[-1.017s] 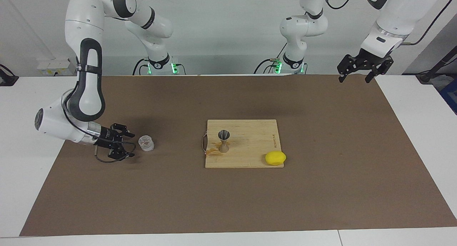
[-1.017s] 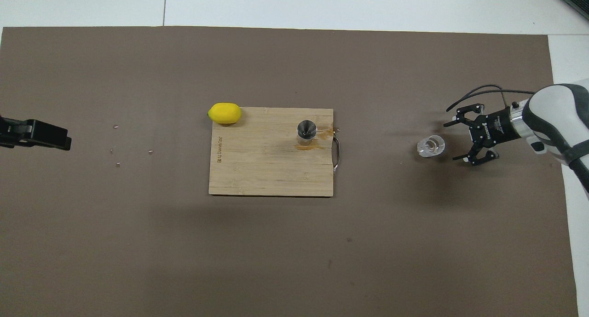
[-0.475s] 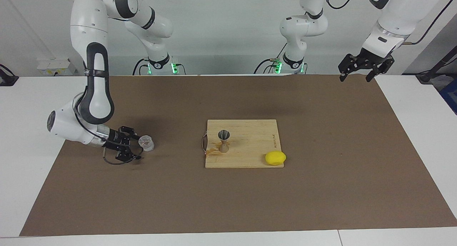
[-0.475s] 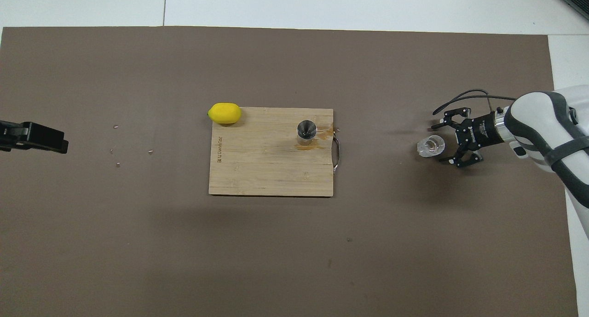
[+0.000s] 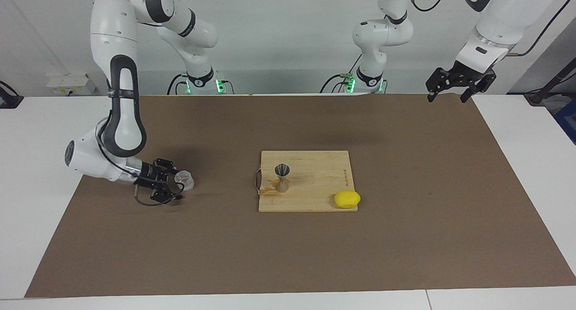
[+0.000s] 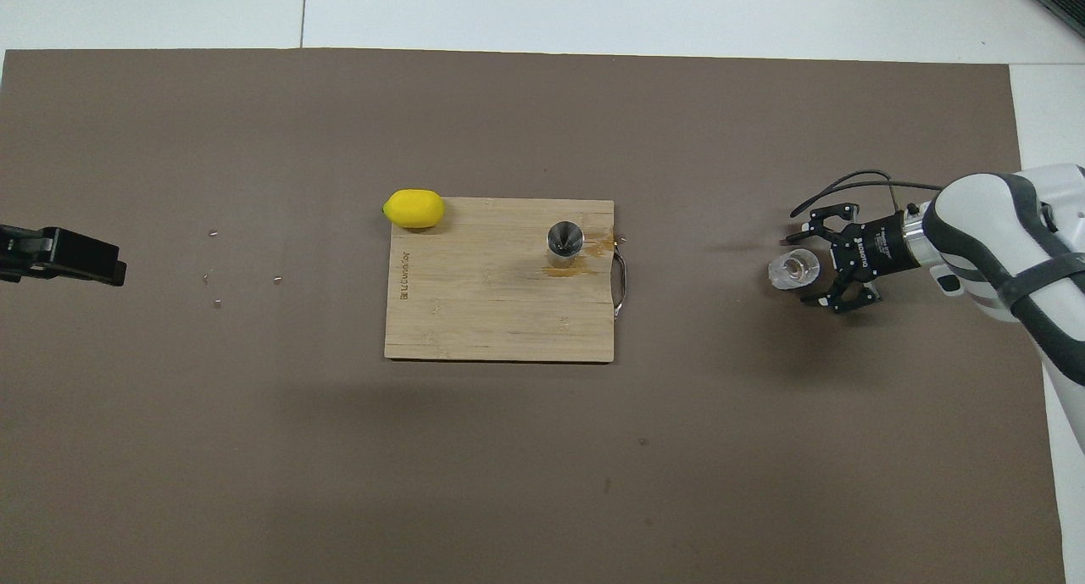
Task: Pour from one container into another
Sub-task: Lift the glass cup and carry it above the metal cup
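A clear ribbed glass cup (image 5: 184, 180) (image 6: 794, 270) stands upright on the brown mat (image 5: 288, 251) toward the right arm's end of the table, as the right gripper (image 5: 173, 182) (image 6: 805, 267) lies low and sideways at it with its fingers spread wide, one on either side of the glass (whether either pad actually touches the cup cannot be told, and the cup is not clamped or lifted). At the middle of the mat, a wooden cutting board (image 5: 315, 184) (image 6: 492, 313) carries the silvery hourglass-shaped jigger (image 5: 282, 177) (image 6: 564, 243), upright near the board's metal handle (image 5: 257, 180) (image 6: 621, 283), with a brownish wet stain (image 5: 269, 190) (image 6: 598, 247) on the wood beside its base. A yellow lemon (image 5: 347, 199) (image 6: 414, 208) rests at the board's corner toward the left arm's end, on the edge farther from the robots, well apart from the jigger. The left arm waits, its gripper (image 5: 451, 95) (image 6: 63, 257) raised over the mat's edge at its own end of the table, fingers open wide and holding nothing. A few tiny specks (image 6: 216, 275) lie scattered on the mat near it.
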You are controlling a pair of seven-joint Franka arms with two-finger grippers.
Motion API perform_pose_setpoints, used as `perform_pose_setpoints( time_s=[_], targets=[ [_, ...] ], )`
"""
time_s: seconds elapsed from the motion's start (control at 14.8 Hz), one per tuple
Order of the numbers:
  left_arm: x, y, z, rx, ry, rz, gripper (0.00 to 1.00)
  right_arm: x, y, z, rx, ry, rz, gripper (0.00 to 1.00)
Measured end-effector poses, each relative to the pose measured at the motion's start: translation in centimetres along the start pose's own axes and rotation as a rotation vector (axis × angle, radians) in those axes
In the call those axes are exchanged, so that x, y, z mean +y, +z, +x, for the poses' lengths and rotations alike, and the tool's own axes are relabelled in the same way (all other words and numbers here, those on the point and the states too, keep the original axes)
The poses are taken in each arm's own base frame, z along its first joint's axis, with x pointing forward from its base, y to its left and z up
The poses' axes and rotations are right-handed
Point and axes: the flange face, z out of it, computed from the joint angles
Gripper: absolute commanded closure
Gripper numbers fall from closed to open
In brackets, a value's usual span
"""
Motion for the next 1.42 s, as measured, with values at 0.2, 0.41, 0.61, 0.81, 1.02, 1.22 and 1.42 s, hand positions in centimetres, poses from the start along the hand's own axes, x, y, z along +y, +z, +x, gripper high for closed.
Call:
perform_pose_setpoints(
  time_s=[0.2,0.41,0.61,0.81,1.02,1.22,1.42],
  targets=[
    [0.0,0.0,0.0,0.000,0.000,0.000,0.00,-0.1,0.2,-0.3,-0.010,0.002,0.005,0.00],
    [0.0,0.0,0.0,0.000,0.000,0.000,0.00,-0.1,0.2,-0.4,-0.011,0.001,0.005,0.05],
    [0.0,0.0,0.0,0.000,0.000,0.000,0.00,-0.2,0.3,-0.5,-0.017,-0.001,0.004,0.13],
    [0.0,0.0,0.0,0.000,0.000,0.000,0.00,-0.2,0.4,-0.7,-0.027,0.002,0.007,0.30],
    [0.0,0.0,0.0,0.000,0.000,0.000,0.00,-0.1,0.6,-1.0,-0.041,0.000,-0.007,0.52],
    [0.0,0.0,0.0,0.000,0.000,0.000,0.00,-0.1,0.5,-1.2,-0.042,-0.003,-0.008,1.00],
    [0.0,0.0,0.0,0.000,0.000,0.000,0.00,-0.2,0.3,-1.4,-0.040,-0.007,-0.004,1.00]
  ],
)
